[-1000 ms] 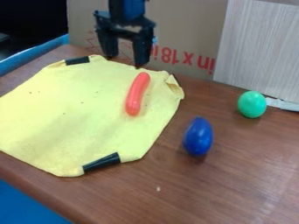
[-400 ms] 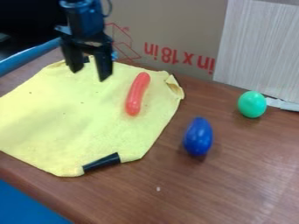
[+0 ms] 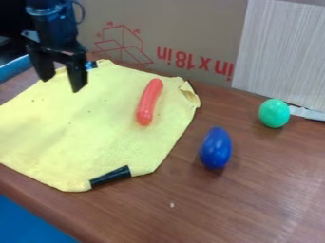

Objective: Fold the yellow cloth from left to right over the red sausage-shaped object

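Camera view: the yellow cloth (image 3: 89, 128) lies spread across the brown table (image 3: 266, 190), at nine o'clock from the middle of the view, and I take the cloth's own middle as my dial from here on. My gripper (image 3: 62, 85) hangs at eleven o'clock, fingertips downward well above the cloth's far left part, and my jaws stand spread with a gap between them. On the cloth at two o'clock rests a long, slightly curved red-orange thing (image 3: 148, 104), pointing roughly from one to seven. Farther out at two, a corner of the cloth is curled and folded. At six o'clock a black piece (image 3: 110, 176) sits on the near edge, set at a slant. Off the cloth, between three and four, I see a dark blue egg-shaped thing (image 3: 215, 148), and well beyond it at three a green egg-shaped thing (image 3: 274, 113), with a whitish strip (image 3: 309, 113) just beside it. A small pale speck (image 3: 172, 205) lies on the wood at five. Behind the table stand brown cardboard with red print (image 3: 190, 28) at one and a pale streaked panel (image 3: 279, 52) at two
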Tool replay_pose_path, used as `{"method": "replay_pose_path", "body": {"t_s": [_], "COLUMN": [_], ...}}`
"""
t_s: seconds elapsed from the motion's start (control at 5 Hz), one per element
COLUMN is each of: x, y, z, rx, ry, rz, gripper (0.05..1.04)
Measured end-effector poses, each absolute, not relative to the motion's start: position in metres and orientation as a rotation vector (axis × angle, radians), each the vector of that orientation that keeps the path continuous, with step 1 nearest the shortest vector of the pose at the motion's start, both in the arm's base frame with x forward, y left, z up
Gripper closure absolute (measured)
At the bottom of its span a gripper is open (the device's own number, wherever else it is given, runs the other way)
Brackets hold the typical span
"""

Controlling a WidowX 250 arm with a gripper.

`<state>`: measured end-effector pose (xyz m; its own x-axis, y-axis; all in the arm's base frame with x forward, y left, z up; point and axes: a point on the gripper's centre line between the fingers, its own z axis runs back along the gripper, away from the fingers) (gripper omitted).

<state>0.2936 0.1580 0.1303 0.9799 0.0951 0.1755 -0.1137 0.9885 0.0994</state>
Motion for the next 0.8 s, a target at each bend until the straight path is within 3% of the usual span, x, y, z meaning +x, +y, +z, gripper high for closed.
{"method": "replay_pose_path", "body": {"t_s": [0.8], "x": [0.242], "y": [0.211], "z": [0.108], "rx": [0.009], "ry": [-0.308], "rz": [0.313], "gripper": [0.084]}}
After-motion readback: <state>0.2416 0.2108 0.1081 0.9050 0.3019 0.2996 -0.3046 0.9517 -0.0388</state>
